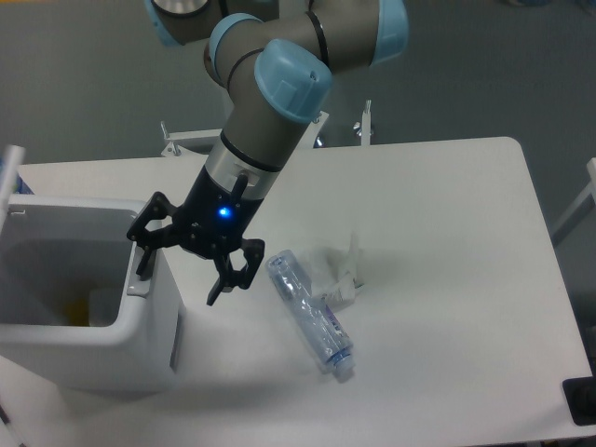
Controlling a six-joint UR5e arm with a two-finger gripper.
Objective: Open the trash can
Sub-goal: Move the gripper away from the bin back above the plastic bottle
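Trash can: parked at the 9 o'clock edge of the counter, already open, with the lid tipped up and showing only as a thin white edge at about 10 o'clock of the bin. Looking down into the white interior, a faint yellowish patch on the bottom, too blurred to name. Jaws: spread wide, holding nothing, one finger set down at the bin's 3 o'clock rim, on or just above the grey push-tab; cannot tell whether truly pressing, given the angle. Other finger hanging free over the counter at roughly 4 o'clock of the bin, apart from everything. Arm slanting in from 12 o'clock, blue light lit at the wrist. Clear plastic bottle lying on its side near the counter's centre, just at 3 o'clock of the free finger, not touched; a bit of crumpled clear wrapper beside it toward 1 o'clock. Judged as the closing step: tab reached, lid up, goal seemingly met. Next move calls for lifting straight up and away toward 12 o'clock, keeping the finger from dragging on the tab or rim, and keeping the free finger clear of the bottle. Worth checking, too, that the lid holds open once pressure comes off.
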